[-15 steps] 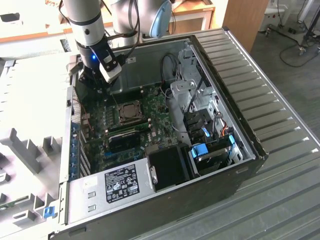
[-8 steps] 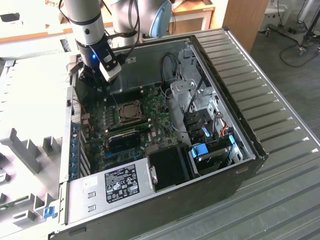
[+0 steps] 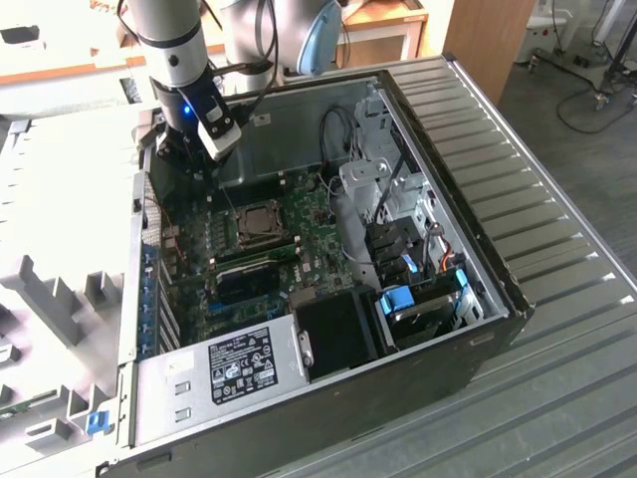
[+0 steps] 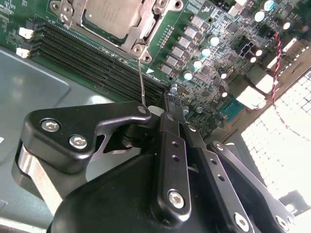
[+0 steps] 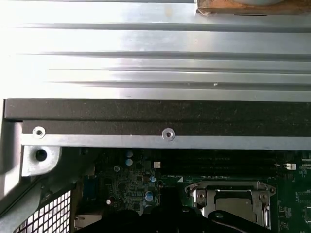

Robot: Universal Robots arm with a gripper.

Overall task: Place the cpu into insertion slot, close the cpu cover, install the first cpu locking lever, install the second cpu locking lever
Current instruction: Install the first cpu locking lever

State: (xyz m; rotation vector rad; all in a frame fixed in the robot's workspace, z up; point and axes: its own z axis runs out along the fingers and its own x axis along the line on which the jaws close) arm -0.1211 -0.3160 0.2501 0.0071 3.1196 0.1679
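Jaws closed against the raised locking lever [image 4: 141, 80]. Lever step: cpu [image 4: 112, 14] in, cpu cover [image 4: 150, 24] down; needs swinging flat and latching, I reckon.

Exterior view: gripper [image 3: 187, 159] was largely masked by the arm's wrist housing, its tip lost against the dark case interior. Insertion slot [image 3: 261, 225] was too small to read in detail.

Second wrist view: cpu [image 4: 112, 14] and cpu cover [image 4: 146, 26] were cut off by the frame edge. A thin locking lever [image 4: 141, 80] ran to the gripper, its end hidden behind the black linkage. Contact could not be told.

First wrist view: cpu and cpu cover were cropped at the edge. The gripper was a dark blur. Memory slots [image 5: 218, 162] sat in shadow beside the case rim [image 5: 155, 114].
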